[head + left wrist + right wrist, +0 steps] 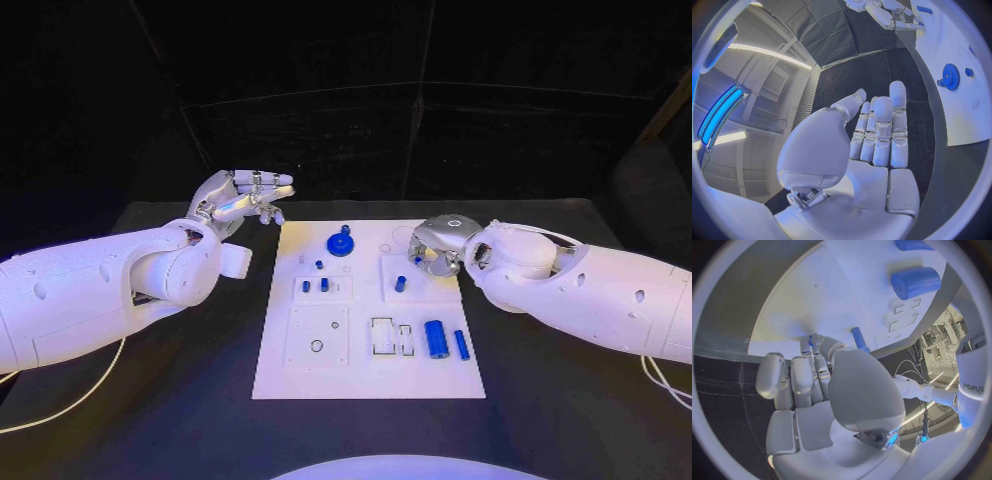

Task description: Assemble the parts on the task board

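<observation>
Lying flat in the middle of the black table [173, 400], the white rectangular task board [368, 375] carries the small blue parts: a toothed blue gear [340, 243] stands near its far edge, two short blue pegs [315, 285] stand in an oblong plate on its left half, a single blue peg [400, 284] stands on its right half, and a thick blue cylinder [436, 337] and a slimmer blue rod [462, 344] lie side by side near its right edge. The silver left hand [245, 200] hovers over the table just beyond the board's far left corner, palm empty, fingers straight and close together, holding nothing. The silver right hand [440, 245] is bent down over the board's far right part, just beside the single peg; its fingers curl toward the plate and a small blue piece [811, 340] shows at the fingertips, though whether it is gripped cannot be told.
</observation>
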`<state>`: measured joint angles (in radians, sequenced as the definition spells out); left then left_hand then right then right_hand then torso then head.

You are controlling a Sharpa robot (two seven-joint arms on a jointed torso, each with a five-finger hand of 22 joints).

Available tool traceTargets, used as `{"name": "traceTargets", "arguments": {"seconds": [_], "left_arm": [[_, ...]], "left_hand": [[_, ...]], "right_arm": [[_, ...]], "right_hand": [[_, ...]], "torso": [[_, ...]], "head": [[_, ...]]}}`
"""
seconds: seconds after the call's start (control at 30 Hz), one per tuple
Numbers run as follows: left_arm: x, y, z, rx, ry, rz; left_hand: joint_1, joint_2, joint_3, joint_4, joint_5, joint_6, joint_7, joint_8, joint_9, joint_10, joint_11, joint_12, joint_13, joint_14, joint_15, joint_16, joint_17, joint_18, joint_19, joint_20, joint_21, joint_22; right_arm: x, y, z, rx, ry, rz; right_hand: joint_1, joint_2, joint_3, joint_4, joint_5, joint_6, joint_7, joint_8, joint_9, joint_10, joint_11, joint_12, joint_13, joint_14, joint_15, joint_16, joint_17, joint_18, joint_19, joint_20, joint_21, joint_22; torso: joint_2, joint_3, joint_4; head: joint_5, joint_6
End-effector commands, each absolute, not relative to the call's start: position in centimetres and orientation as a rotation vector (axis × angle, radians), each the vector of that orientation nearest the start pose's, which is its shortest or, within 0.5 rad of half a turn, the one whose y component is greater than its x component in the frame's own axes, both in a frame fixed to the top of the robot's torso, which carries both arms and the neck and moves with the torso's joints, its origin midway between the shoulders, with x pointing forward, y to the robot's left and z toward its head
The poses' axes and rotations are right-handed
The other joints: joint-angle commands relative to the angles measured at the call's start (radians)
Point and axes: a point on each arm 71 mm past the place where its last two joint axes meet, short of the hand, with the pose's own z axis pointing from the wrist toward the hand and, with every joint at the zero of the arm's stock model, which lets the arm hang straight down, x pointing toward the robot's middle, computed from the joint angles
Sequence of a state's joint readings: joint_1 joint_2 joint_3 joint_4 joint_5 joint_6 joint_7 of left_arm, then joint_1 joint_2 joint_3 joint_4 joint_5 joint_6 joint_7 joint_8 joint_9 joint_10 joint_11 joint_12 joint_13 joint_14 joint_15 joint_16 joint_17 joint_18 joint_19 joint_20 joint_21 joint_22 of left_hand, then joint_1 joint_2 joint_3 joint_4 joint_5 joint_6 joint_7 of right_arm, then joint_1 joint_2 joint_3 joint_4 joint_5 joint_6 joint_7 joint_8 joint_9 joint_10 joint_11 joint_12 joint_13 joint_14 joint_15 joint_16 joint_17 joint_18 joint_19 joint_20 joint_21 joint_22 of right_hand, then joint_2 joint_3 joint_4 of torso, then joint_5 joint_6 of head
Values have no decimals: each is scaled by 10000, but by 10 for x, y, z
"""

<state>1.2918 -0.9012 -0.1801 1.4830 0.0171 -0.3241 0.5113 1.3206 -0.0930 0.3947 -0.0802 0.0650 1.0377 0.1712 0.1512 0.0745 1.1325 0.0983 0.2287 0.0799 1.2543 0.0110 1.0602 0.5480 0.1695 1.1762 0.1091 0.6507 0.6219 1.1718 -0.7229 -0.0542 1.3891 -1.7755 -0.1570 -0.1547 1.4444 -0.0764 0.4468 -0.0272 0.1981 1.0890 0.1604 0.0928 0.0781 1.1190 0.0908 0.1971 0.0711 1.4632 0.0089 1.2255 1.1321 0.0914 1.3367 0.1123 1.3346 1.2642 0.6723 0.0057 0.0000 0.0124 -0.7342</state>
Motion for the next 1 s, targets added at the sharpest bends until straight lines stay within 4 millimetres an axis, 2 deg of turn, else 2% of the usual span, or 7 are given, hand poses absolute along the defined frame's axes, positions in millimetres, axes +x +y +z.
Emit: {"name": "traceTargets", "arguments": {"seconds": [0.03,0.53,0.7,0.83,1.0], "left_arm": [[495,256,-178,-10408,13378,-14694],[495,260,-178,-10435,13351,-14619],[497,263,-178,-10458,13338,-14551],[497,265,-178,-10477,13325,-14493],[498,267,-178,-10486,13317,-14465]], "left_hand": [[15,76,-33,-20,61,-56,-4,-4,-9,-64,-24,46,-16,-78,-11,-69,-7,136,65,1,-56,-8],[35,86,-33,-30,62,-65,-1,-4,-10,-74,-21,50,-18,-85,-9,-74,-19,135,66,2,-65,-16],[53,98,-37,-37,61,-74,6,-3,-11,-86,-15,57,-20,-97,-5,-85,-44,135,69,4,-77,-25],[44,101,-48,-30,58,-84,14,-5,-12,-98,-8,60,-22,-105,0,-91,-58,134,70,7,-86,-32],[44,101,-48,-30,58,-84,14,-5,-12,-98,-8,60,-22,-105,0,-91,-58,134,70,7,-86,-32]], "right_arm": [[497,-174,-216,-4756,16816,4068],[487,-177,-204,-4333,15864,4393],[483,-178,-201,-4263,15805,4505],[475,-177,-197,-4100,15879,4786],[462,-168,-183,-3888,15516,5490]], "right_hand": [[-114,24,66,-8,12,101,-23,33,15,88,-17,-8,-5,388,-45,40,-31,-129,80,-8,77,50],[-161,-12,131,-77,149,137,-35,32,17,141,-31,-17,-13,379,-58,36,-94,-159,162,-19,200,194],[-167,-28,137,-91,154,143,-38,33,17,148,-34,-18,-14,379,-59,44,-93,-166,181,-20,224,224],[-171,-38,143,-103,155,153,-41,36,19,158,-37,-17,-14,378,-61,46,-98,-170,190,-21,238,241],[-175,-49,147,-114,156,159,-42,37,20,165,-38,-18,-14,378,-63,52,-96,-178,214,-22,267,277]], "torso": [[-5,6,-2],[-2,1,-1],[-9,10,0],[-2,0,11],[-8,0,-7]], "head": [[-2,-5],[-23,-20],[-5,-30],[-4,-32],[98,-25]]}}
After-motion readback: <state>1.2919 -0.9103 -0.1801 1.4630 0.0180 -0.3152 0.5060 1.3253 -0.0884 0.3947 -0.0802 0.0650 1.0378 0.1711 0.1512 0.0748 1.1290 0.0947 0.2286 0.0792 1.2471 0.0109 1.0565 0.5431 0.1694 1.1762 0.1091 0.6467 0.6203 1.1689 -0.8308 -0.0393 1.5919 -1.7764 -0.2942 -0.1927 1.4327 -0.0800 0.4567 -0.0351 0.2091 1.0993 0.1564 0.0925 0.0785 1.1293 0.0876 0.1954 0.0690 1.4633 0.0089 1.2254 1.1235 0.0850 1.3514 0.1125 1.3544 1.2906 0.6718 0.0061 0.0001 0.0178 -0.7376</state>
